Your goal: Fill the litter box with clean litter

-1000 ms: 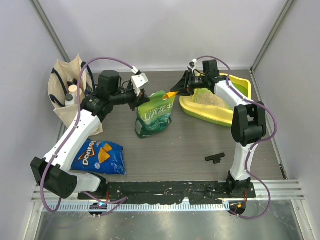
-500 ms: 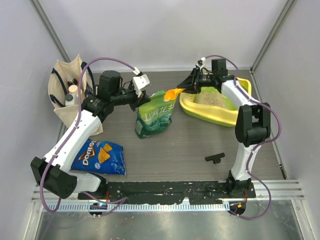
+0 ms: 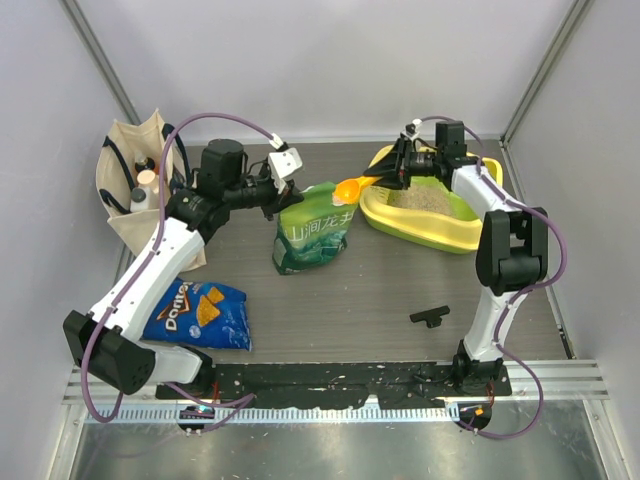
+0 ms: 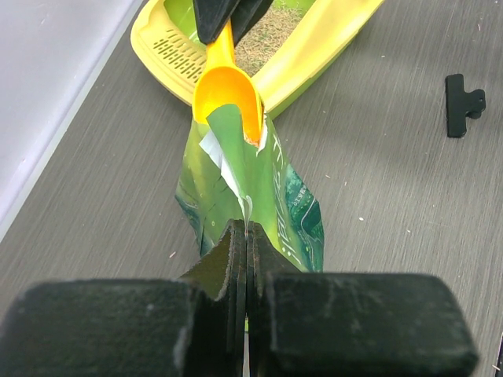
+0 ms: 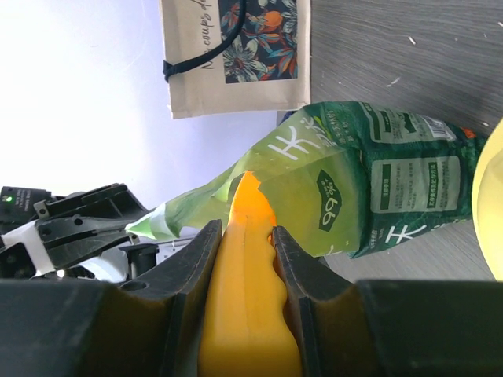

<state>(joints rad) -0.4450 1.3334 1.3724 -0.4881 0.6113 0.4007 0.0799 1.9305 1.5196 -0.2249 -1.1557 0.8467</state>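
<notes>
Right end effector [image 3: 396,174] retreated toward litter box [image 3: 428,236], orange scoop [image 3: 349,188] at pouch [image 3: 308,236]

Walls: plain white panels [image 3: 330,60] on three sides.
Frame: grey metal struts [image 3: 97,55] slanting at the back corners.
Tabletop: dark grey wood-grain [image 3: 370,290].
Near edge: aluminium rail [image 3: 560,378].
Light: even, soft.

A dark grey wood-grain surface [image 3: 380,290] carries five things. At the far right sits a large yellow-rimmed plastic litter box [image 3: 430,238]. Just left of it stands a green printed pouch [image 3: 310,235] with white lettering, upright with its base on the surface. A blue Doritos bag [image 3: 197,313] lies flat at the near left. A beige fabric tote bag [image 3: 120,225] stands at the far left. A small black clip [image 3: 430,316] lies alone at the near right, apart from the rest.
</notes>
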